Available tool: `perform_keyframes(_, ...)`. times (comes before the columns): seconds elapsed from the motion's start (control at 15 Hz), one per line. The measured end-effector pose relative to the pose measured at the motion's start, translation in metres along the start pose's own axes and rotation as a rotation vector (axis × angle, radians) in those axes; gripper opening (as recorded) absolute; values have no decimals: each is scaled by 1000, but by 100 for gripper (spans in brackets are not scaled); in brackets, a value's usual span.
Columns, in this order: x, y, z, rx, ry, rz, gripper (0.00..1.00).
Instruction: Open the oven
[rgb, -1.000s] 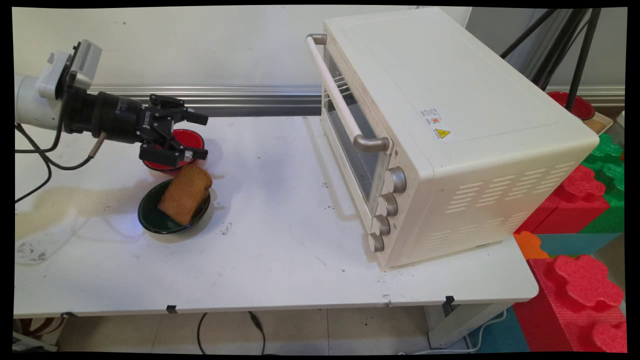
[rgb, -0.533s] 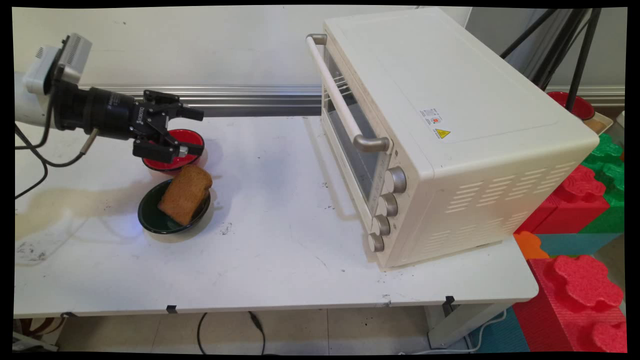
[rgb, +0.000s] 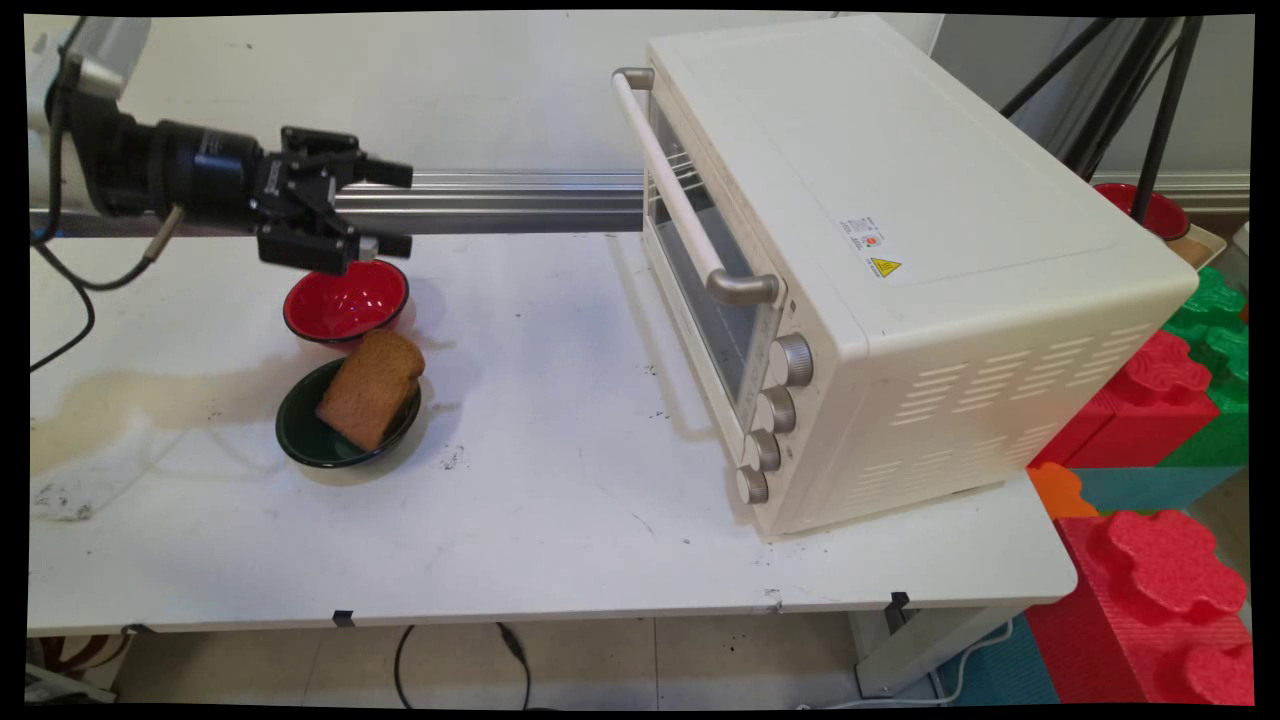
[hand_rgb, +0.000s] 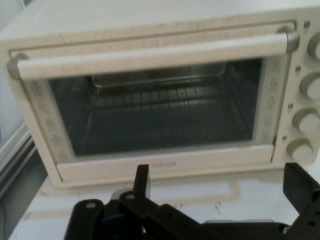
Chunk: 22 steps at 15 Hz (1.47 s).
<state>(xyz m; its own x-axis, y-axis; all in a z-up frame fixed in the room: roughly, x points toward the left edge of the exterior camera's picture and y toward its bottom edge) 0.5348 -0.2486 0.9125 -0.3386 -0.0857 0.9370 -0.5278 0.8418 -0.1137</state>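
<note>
My black gripper (rgb: 398, 208) hangs open and empty above the table's far left, its fingers pointing right at the toaster oven (rgb: 880, 250). Just below it sits an empty red bowl (rgb: 346, 300). In front of that, a brown slice of bread (rgb: 370, 388) leans in a dark green bowl (rgb: 305, 435). The hand view looks straight at the cream oven (hand_rgb: 160, 95), whose glass door (hand_rgb: 160, 112) is closed under a long handle (hand_rgb: 150, 52), with a wire rack behind the glass. Both fingertips (hand_rgb: 141, 177) rise from the bottom edge, wide apart.
Several knobs (rgb: 775, 410) line the oven's near front side. Red, green and orange foam blocks (rgb: 1160, 480) are stacked right of the table. A metal rail (rgb: 500, 195) runs along the wall behind the table. Black cables (rgb: 70, 300) hang from the arm.
The gripper has risen from over the red bowl, lifting clear of it and shifting slightly left, still open. Bowls, bread and oven have not moved.
</note>
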Motion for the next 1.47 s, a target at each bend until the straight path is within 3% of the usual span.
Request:
perform_keyframes(0.4,32,-8,24,5,79,-7,100)
perform_keyframes(0.73,55,-14,65,3,118,-21,100)
perform_keyframes(1.47,72,-24,153,8,101,-34,100)
